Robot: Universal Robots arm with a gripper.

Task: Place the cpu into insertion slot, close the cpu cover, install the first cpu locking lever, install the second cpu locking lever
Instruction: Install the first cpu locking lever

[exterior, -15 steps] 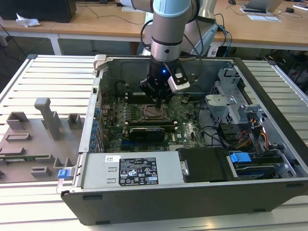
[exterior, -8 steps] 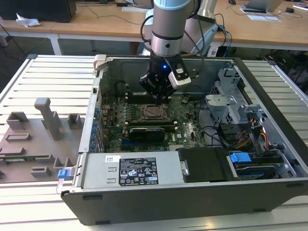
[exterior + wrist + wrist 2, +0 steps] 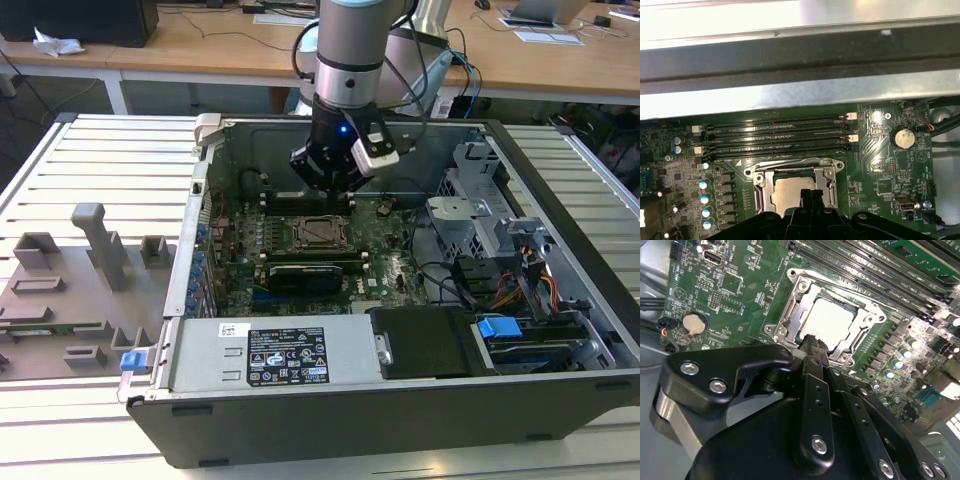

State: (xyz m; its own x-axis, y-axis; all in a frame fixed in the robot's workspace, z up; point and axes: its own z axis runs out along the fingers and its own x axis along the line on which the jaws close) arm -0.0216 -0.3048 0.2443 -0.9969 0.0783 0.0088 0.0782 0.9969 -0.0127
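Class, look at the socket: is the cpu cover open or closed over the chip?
Closed: the cpu cover lies flat around the cpu.

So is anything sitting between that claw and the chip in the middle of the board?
Nothing visible. In the second wrist view the claw sits right at the edge of the cpu cover, which lies over the cpu; no cable or card crosses between.

Pale slatted worktop [image 3: 90, 160], open computer case [image 3: 400, 420] lying on it, grey fixture blocks [image 3: 70, 290] alongside at the exterior view's left
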